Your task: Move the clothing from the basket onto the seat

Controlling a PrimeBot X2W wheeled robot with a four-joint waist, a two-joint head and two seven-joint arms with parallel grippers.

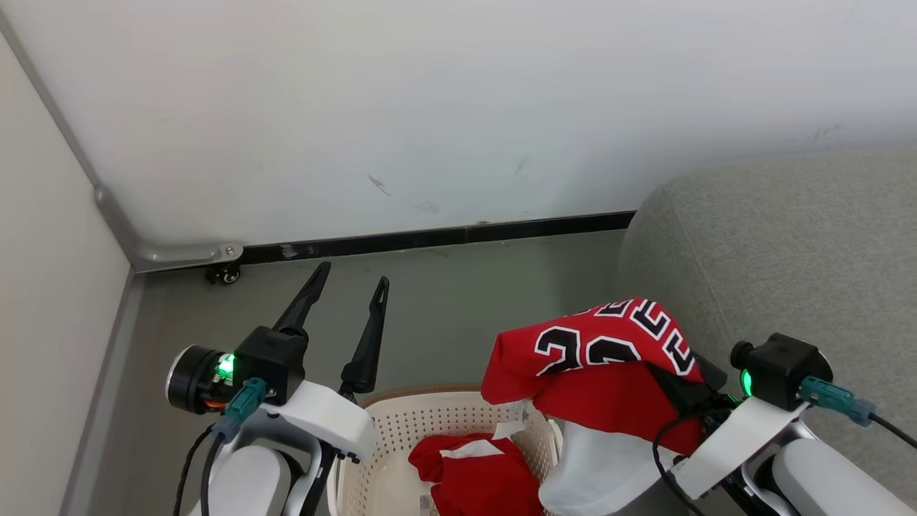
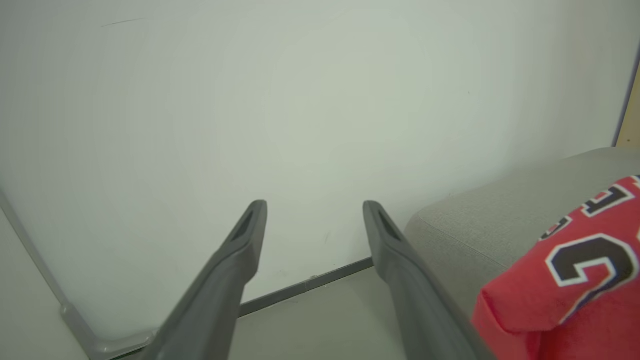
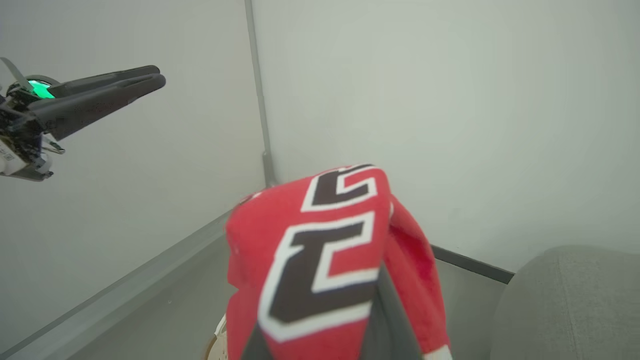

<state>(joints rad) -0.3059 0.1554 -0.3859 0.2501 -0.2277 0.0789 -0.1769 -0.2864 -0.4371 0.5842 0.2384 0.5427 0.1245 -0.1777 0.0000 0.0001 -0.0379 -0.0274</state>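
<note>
One red jersey with black numerals [image 1: 594,358] sits clamped in my right gripper [image 1: 663,376] — the carry step. My left gripper [image 1: 355,274] stands with fingers apart. Next I'd swing the jersey over the grey fabric sofa [image 1: 788,251] and let go.

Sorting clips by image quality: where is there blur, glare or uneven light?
Head view: sharp, evenly lit, jersey numerals crisp. Left wrist view: left claw soft, close to the lens. Right wrist view: jersey blurred up close; no harsh glare.

Overhead head, close wrists, jersey [image 1: 594,390] shared
</note>
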